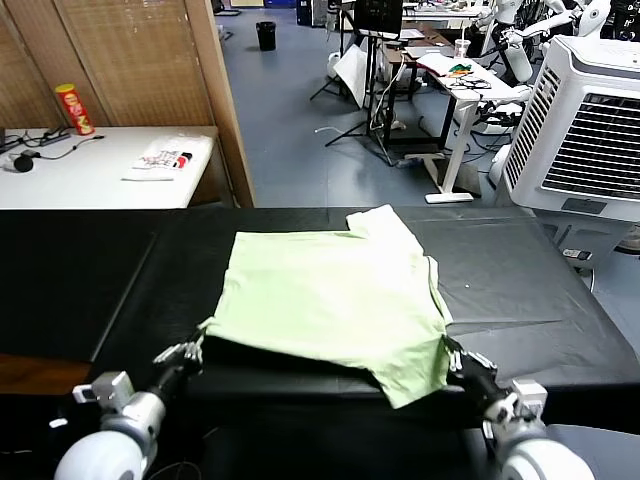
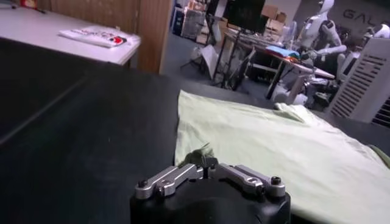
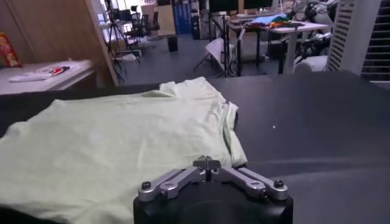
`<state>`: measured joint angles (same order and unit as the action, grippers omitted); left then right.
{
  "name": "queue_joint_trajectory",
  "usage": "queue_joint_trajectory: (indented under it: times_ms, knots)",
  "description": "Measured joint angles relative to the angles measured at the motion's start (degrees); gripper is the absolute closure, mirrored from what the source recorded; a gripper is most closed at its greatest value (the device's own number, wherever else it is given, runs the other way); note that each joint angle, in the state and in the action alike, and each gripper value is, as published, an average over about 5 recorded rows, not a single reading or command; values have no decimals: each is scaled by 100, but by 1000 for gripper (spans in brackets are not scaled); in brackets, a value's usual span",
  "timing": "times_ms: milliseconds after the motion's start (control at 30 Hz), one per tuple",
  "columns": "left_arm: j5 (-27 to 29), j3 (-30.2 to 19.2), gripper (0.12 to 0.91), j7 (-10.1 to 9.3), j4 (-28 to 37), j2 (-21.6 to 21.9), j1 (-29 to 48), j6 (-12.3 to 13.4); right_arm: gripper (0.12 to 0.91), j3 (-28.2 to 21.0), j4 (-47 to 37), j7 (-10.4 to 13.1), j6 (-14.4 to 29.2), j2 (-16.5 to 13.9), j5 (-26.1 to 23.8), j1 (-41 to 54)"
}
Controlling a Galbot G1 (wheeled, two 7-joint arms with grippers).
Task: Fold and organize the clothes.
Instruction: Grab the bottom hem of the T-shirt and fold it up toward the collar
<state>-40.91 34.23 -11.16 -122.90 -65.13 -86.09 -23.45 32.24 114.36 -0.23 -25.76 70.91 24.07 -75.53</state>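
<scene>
Left jaws: pressed together; the left gripper (image 1: 200,338) sits at the near left corner of the shirt (image 1: 335,300), and a small tuft of pale green cloth shows pinched at its tip.
Right jaws: pressed together; the right gripper (image 1: 450,352) sits at the near right edge of the shirt, its tip against the cloth. Whether cloth lies between the fingers cannot be told.
Surface: a wide black table (image 1: 520,290) with a smooth, faintly shiny top. It runs left to right across the whole head view.
Room, far left: a white table (image 1: 80,170) stands behind the black one. On it are a red and yellow can (image 1: 75,108) and a white cloth bag (image 1: 168,157) with red and black print. A wooden panel (image 1: 130,60) rises behind it.
Room, far right: a large white cooling fan (image 1: 590,130) with slatted grilles stands beside the black table.
Room, far middle: blue-grey floor, desks (image 1: 450,65) with clutter, black stands and a black bin (image 1: 265,36).
Shirt, place: spread on the black table, about the middle, reaching to its near edge between the two grippers.
Shirt, look: pale light green, soft, lying mostly flat with gentle ripples. One sleeve (image 1: 380,222) points to the far side. The near right part hangs down over the table's near edge.
Shirt, right edge: the cloth is folded over on itself there, forming a doubled seam.
</scene>
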Motion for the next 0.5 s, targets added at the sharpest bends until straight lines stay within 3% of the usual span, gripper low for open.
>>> queue_joint_trajectory:
  times_ms: [500]
  knots:
    - [314, -374, 905, 45, 1042, 20, 1031, 85, 904, -371, -1179, -45, 150, 165, -236, 845]
